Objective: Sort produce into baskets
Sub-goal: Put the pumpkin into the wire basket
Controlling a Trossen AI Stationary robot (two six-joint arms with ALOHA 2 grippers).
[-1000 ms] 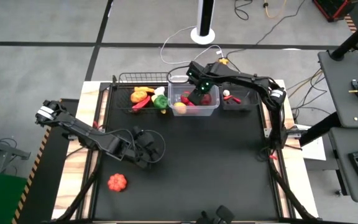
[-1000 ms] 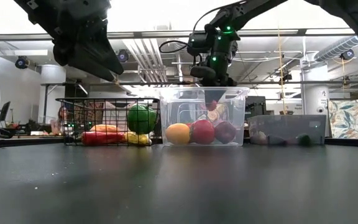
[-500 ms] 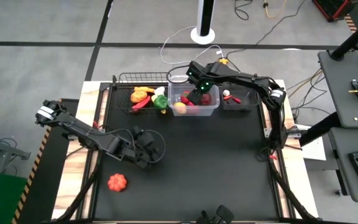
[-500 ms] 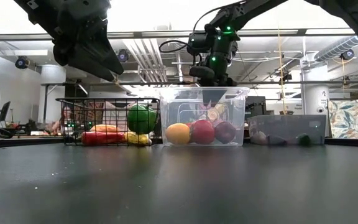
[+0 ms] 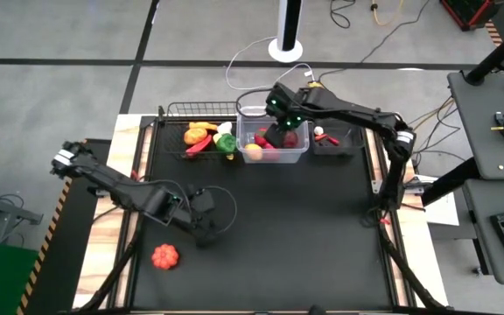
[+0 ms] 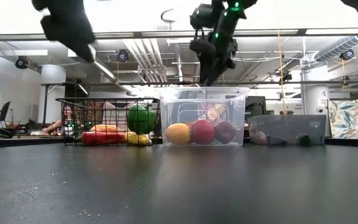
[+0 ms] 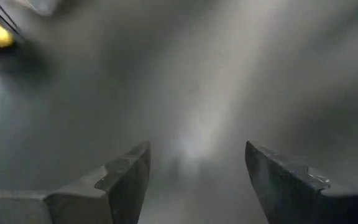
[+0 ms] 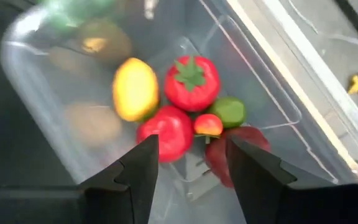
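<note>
Since a second ago the right end effector (image 5: 277, 133) has lifted clear of the clear plastic bin (image 5: 297, 155) and now hangs above it, its fingers (image 8: 138, 174) spread a moderate way with nothing between them, while the left end effector (image 5: 201, 229) has shifted toward the near-left part of the worktop (image 5: 304, 227), closer to the orange pumpkin (image 5: 164, 255), fingers (image 7: 126, 180) wide apart and empty over bare dark surface. Inside the bin lie a yellow lemon (image 8: 135, 89), a strawberry-like red fruit with a green top (image 8: 191, 83), a red tomato (image 8: 165, 132), a small green piece (image 8: 229, 111) and other dark red produce. Left of the bin, touching it, stands the black wire basket (image 5: 171, 111), holding a green pepper (image 6: 141, 117), a red chilli (image 5: 199, 147) and orange and yellow pieces. Right of the bin sits the low dark tray (image 5: 350, 147) with a few small items. The pumpkin lies alone near the worktop's front left, well apart from all three containers.
</note>
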